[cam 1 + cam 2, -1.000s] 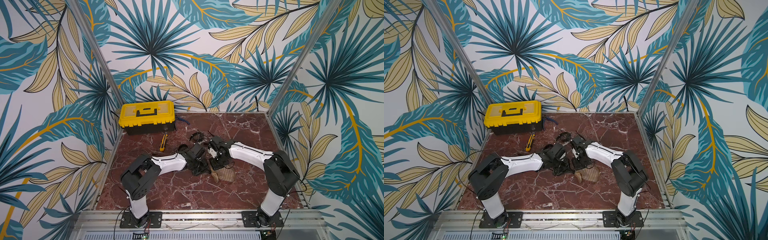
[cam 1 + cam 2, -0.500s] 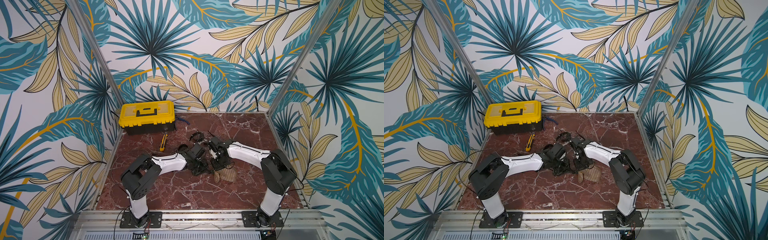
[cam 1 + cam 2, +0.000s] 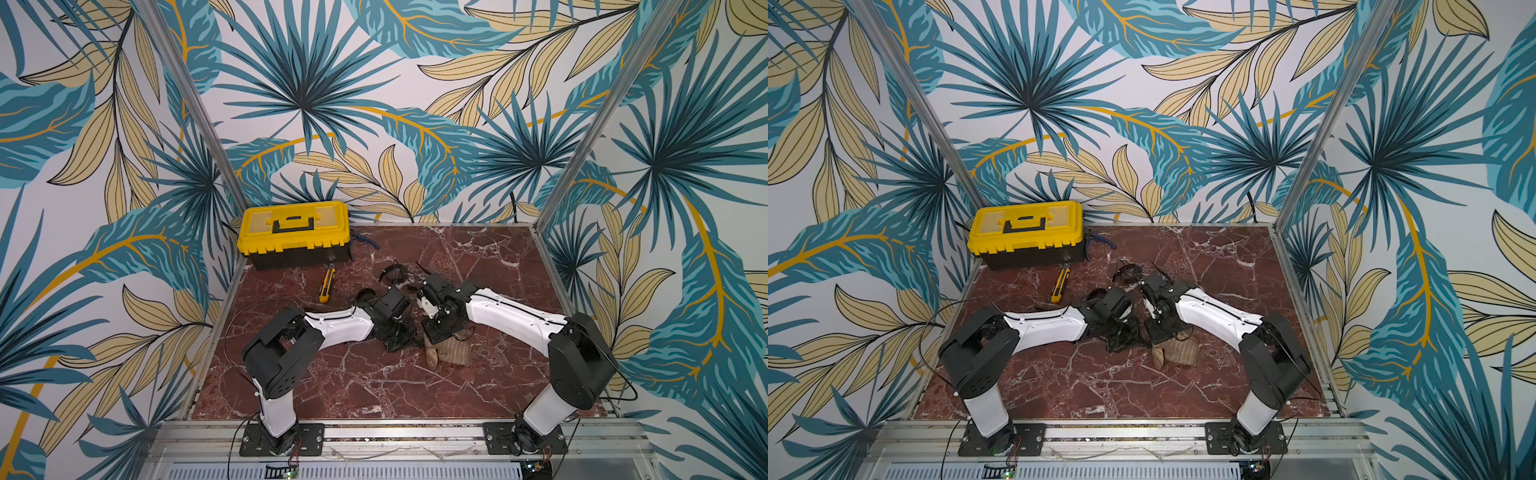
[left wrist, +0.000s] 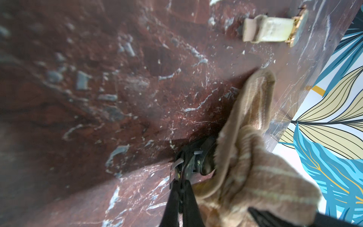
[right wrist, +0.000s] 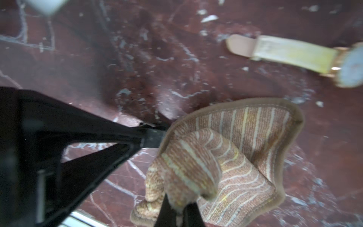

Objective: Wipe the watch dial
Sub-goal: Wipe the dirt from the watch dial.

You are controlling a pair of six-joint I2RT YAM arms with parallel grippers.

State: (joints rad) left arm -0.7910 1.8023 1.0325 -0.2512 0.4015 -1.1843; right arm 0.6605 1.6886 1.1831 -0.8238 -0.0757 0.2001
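My left gripper (image 4: 181, 182) is shut on the strap of a black watch (image 4: 204, 163), low over the marble. A beige striped cloth (image 4: 251, 167) lies against the watch's round case and covers most of it, so the dial is hidden. My right gripper (image 5: 179, 208) is shut on a bunched fold of that cloth (image 5: 245, 141), right beside the left gripper's black fingers (image 5: 153, 137). In both top views the two grippers meet at mid-table, left (image 3: 399, 336) and right (image 3: 436, 332), with the cloth (image 3: 1177, 353) hanging onto the marble below them.
A second watch with a pale strap (image 5: 290, 53) and a rose-gold case (image 5: 351, 66) lies flat nearby. A yellow toolbox (image 3: 295, 232) stands at the back left, with a yellow utility knife (image 3: 328, 282) in front of it. Black straps (image 3: 395, 272) lie behind the grippers.
The right arm has swung slightly left and then back right with the cloth. The left arm has stayed still, holding the watch.
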